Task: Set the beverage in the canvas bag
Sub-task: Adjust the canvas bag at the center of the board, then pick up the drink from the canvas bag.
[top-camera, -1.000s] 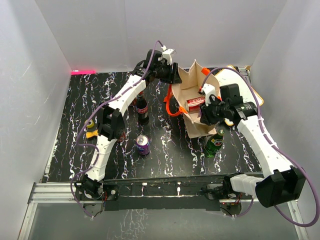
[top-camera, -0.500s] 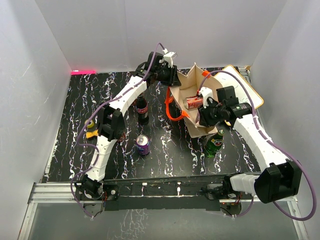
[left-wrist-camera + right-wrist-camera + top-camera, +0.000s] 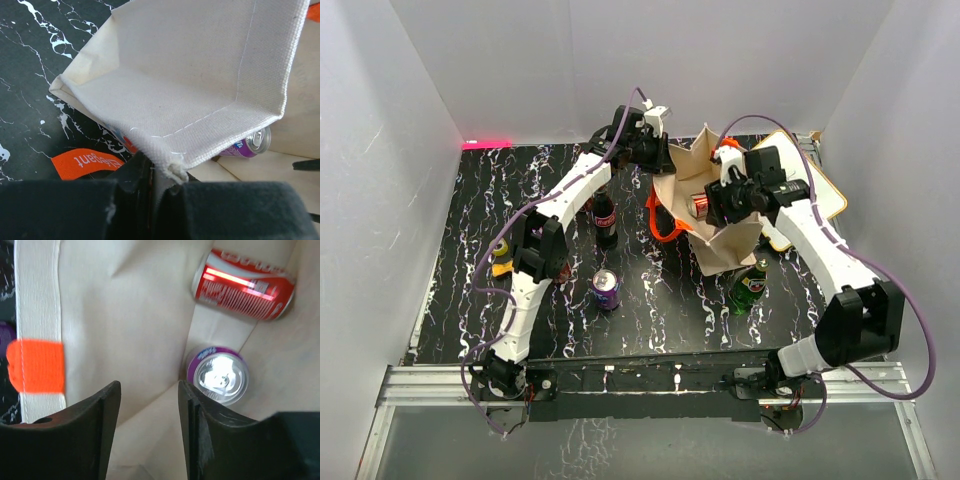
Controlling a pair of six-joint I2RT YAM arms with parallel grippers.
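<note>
Two drinks, red can (image 3: 245, 285) and purple can (image 3: 218, 375), inside canvas bag (image 3: 725, 255). Left gripper (image 3: 161, 177) clamps rim; right gripper (image 3: 148, 390) apart, empty over mouth. Drop looks done; next: reach further into bag.

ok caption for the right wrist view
Open right gripper over the canvas bag, a red can and a purple can inside.

The canvas bag (image 3: 190, 85) is coarse, matt woven cloth with stitched seams; its orange handle (image 3: 87, 162) is flat printed webbing. Inside, the red can (image 3: 243, 285) looks glossy painted metal, the purple can (image 3: 218, 375) bare shiny metal on top.
</note>
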